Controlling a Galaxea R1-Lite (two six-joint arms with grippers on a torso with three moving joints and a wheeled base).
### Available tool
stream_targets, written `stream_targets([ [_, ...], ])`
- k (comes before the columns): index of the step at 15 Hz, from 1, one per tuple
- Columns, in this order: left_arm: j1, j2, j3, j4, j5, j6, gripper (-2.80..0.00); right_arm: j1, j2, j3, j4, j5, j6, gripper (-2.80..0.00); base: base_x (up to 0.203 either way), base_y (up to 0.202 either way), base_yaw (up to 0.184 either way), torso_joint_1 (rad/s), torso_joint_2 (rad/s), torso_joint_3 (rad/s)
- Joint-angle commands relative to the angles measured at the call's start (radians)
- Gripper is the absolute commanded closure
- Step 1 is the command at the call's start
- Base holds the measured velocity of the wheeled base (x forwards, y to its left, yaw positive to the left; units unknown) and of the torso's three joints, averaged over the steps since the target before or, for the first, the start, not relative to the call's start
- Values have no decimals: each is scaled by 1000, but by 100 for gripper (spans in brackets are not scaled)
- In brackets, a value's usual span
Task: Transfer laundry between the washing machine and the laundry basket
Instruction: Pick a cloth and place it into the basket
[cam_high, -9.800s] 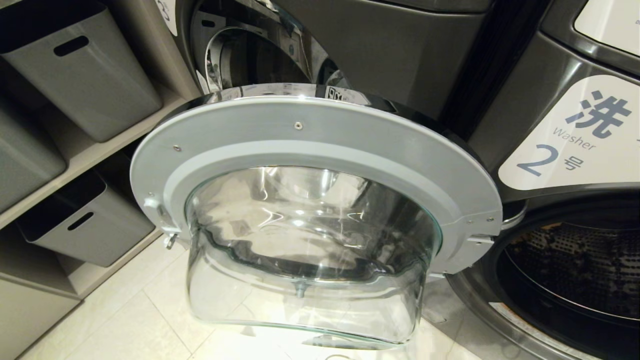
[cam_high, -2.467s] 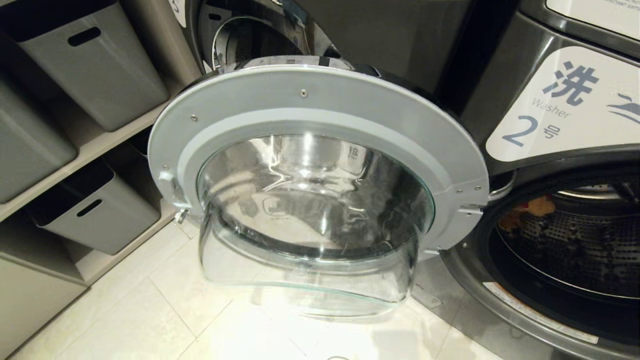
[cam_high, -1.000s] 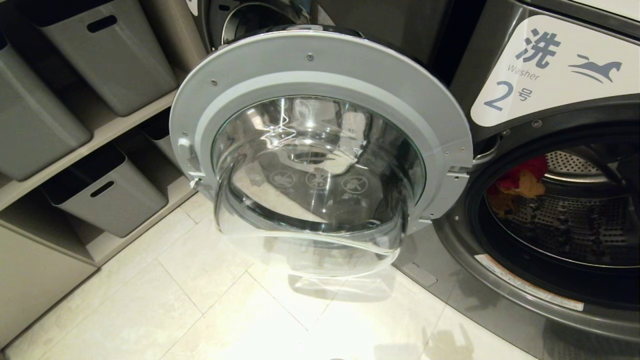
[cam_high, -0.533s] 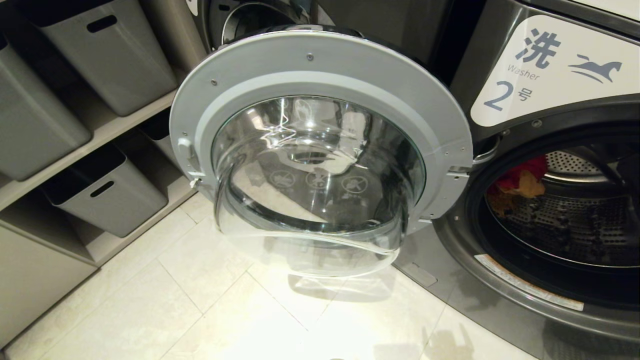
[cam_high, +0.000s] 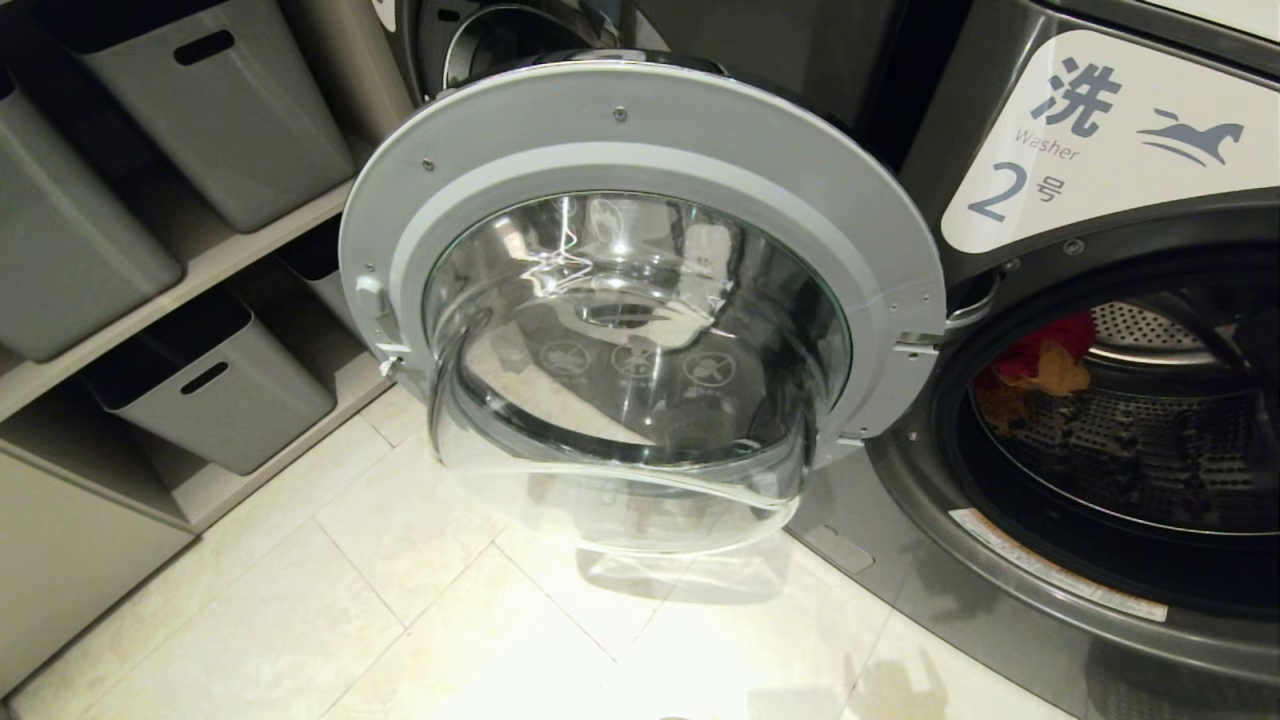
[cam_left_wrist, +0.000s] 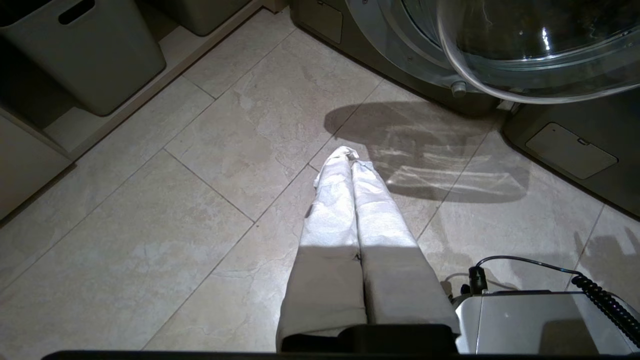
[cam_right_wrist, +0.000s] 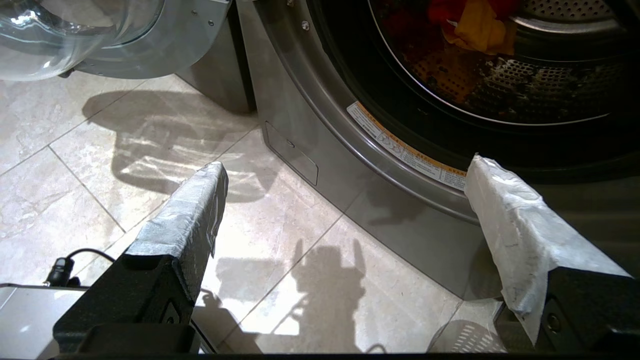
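The washing machine (cam_high: 1090, 330) has its round door (cam_high: 640, 300) swung wide open. Red and yellow laundry (cam_right_wrist: 470, 20) lies inside the drum. The left claw (cam_left_wrist: 350, 162) is closed above the floor (cam_left_wrist: 200, 165). The right claw (cam_right_wrist: 345, 170) is open and empty near the washer.

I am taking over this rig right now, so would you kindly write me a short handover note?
Left gripper: shut, empty, low over the floor tiles.
Right gripper: open, empty, low in front of the washing machine.
Door swung fully open. Laundry, red and mustard-yellow, lies at the back of the drum.
Laundry basket: grey bins on the shelves to the left.
Done: door opened.
Left: reach in, pull the laundry out, put it in a basket.
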Motion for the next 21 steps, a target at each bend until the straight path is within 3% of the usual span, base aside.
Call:
stream_targets([
  [1,0,1,0,0,0,0,0,-1,0,0,0,0,-1,-280,0,0,0,0,0,0],
  [10,0,1,0,0,0,-3,0,0,0,0,0,0,4,-280,0,0,0,0,0,-11],
  [21,0,1,0,0,0,-9,0,0,0,0,0,0,4,-280,0,0,0,3,0,-188],
])
